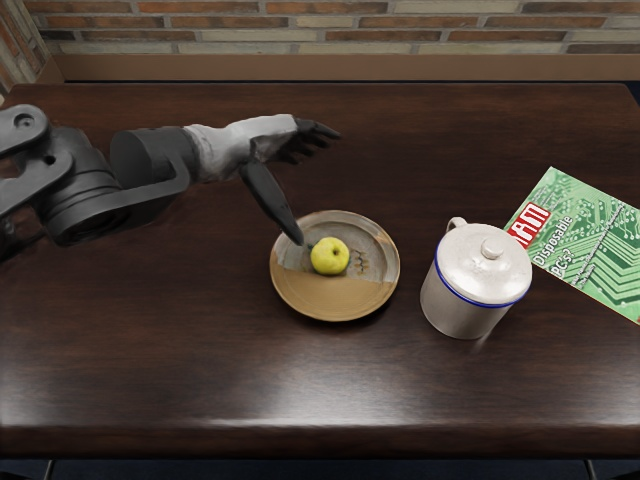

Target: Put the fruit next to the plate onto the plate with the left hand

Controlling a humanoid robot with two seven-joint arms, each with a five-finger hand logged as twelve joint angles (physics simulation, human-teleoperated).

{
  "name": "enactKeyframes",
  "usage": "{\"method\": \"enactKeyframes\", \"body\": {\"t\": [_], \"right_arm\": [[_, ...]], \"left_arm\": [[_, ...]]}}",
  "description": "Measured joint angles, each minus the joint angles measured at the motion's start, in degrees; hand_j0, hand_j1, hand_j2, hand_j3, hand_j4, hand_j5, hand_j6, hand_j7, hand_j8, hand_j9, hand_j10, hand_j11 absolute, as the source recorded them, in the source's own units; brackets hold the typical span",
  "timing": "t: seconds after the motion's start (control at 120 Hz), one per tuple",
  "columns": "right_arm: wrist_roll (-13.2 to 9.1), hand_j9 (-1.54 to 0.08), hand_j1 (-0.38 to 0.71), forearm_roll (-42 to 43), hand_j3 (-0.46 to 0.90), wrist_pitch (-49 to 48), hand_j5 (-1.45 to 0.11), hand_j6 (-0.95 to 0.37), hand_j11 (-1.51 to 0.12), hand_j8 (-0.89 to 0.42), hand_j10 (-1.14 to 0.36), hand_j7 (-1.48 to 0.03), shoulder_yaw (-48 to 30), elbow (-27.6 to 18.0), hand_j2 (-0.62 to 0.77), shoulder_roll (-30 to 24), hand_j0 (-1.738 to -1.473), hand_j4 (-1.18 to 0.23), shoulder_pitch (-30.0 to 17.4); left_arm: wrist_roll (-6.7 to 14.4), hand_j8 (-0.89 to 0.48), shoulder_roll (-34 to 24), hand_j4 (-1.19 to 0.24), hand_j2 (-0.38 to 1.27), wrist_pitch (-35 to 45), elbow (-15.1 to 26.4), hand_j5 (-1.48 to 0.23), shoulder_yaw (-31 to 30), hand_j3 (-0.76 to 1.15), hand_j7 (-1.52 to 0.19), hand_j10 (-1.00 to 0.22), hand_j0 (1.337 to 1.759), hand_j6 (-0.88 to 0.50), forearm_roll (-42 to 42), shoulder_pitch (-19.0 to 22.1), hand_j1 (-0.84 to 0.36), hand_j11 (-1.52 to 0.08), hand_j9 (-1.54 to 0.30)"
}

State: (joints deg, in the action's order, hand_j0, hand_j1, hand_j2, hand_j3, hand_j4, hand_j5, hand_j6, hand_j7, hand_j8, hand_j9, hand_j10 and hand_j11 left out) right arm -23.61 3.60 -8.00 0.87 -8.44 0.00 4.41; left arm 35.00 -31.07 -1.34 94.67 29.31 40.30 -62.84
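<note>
1. Near the middle of the dark wooden table [150, 350]: a round brown plate [345, 300], lying flat on the wood.
2. On that plate, slightly left of its centre: the fruit [330, 256], round and yellow-green. Rests wholly inside the rim, with bare plate all around it.
3. Behind the plate and to its left: the left hand [262, 146], on a grey and black arm entering from the picture's left edge. Hangs over the table rather than over the fruit.
4. Fingers [312, 131] spread and pointing right, away from the fruit. Grasps nothing; plainly open-handed.
5. Thumb [270, 197] stretched long and straight toward the plate, its tip at the plate's left rim, just beside the fruit. Impossible to tell whether that tip touches the rim or the fruit.
6. Right of the plate, near but apart from it: a white lidded mug [470, 290] with a blue line round its top and a knob on the lid. Handle turned toward the back-left.
7. Farther right, at the picture's edge: a green printed packet [585, 240], flat and askew, partly cut off by the frame.
8. Behind the table: a brick wall [300, 25].
</note>
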Motion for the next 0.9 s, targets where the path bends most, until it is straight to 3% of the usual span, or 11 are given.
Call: {"method": "enactKeyframes", "body": {"t": [0.117, 0.158, 0.258, 0.333, 0.433, 0.575, 0.9], "right_arm": [[0.00, 0.00, -0.35, 0.00, 0.00, -0.03, 0.00, 0.00, 0.00, 0.00, 0.00, 0.00, 0.00, 0.00, 0.00, 0.00, -1.658, 0.00, 0.05], [-0.01, 0.00, -0.35, 0.00, 0.00, -0.06, 0.00, 0.00, 0.00, 0.00, 0.00, 0.00, 0.00, 0.00, 0.00, 0.00, -1.658, 0.00, 0.06], [0.01, 0.00, -0.35, -0.04, 0.00, -0.17, 0.00, 0.00, 0.00, 0.00, 0.00, 0.00, -0.02, -0.03, 0.00, 0.00, -1.658, 0.00, 0.02], [0.01, 0.00, -0.35, -0.06, 0.00, -0.24, 0.00, 0.00, 0.00, 0.00, 0.00, 0.00, -0.03, -0.06, 0.00, 0.00, -1.658, 0.00, 0.00], [0.00, 0.00, -0.35, -0.05, 0.00, -0.31, 0.00, 0.00, 0.00, 0.00, 0.00, 0.00, -0.01, -0.08, 0.00, 0.00, -1.658, 0.00, -0.01], [0.01, 0.00, -0.35, -0.01, 0.00, -0.37, 0.00, 0.00, 0.00, 0.00, 0.00, 0.00, 0.00, -0.16, 0.00, 0.00, -1.658, 0.00, -0.01], [0.00, 0.00, -0.35, 0.00, 0.00, -0.44, 0.00, 0.00, 0.00, 0.00, 0.00, 0.00, 0.04, -0.43, 0.00, 0.00, -1.658, 0.00, -0.01]], "left_arm": [[0.00, -0.09, -9.68, -0.10, 0.03, -12.52, 0.41, -0.14, 4.19, 0.00, -0.14, -0.10, 1.658, -0.10, -21.00, 1.27, 0.24, -0.14, -0.14], [0.00, -0.08, -13.14, -0.09, 0.03, -17.10, 0.41, -0.12, 4.97, 0.00, -0.12, -0.09, 1.658, -0.08, -28.50, 3.54, 0.25, -0.12, -0.12], [0.00, -0.06, -18.66, -0.07, 0.02, -25.54, 0.19, -0.09, 5.93, 0.00, -0.09, -0.06, 1.658, -0.06, -45.92, 5.34, 0.28, -0.09, -0.09], [0.00, -0.05, -20.42, -0.05, 0.02, -29.70, -0.09, -0.07, 6.20, 0.00, -0.07, -0.05, 1.658, -0.05, -53.34, 5.32, 0.29, -0.07, -0.07], [0.00, -0.04, -27.80, -0.04, 0.01, -32.15, -0.40, -0.05, 6.07, 0.00, -0.05, -0.04, 1.658, -0.04, -57.49, 6.33, 0.30, -0.05, -0.05], [0.00, -0.03, -29.01, -0.03, 0.01, -33.31, -2.82, -0.04, 5.76, 0.00, -0.04, -0.03, 1.658, -0.03, -59.12, 9.76, 0.32, -0.04, -0.04], [0.00, -0.02, -33.22, -0.02, 0.00, -33.70, -7.86, -0.03, 5.65, 0.00, -0.03, -0.02, 1.658, -0.02, -59.56, 11.62, 0.33, -0.03, -0.03]]}}
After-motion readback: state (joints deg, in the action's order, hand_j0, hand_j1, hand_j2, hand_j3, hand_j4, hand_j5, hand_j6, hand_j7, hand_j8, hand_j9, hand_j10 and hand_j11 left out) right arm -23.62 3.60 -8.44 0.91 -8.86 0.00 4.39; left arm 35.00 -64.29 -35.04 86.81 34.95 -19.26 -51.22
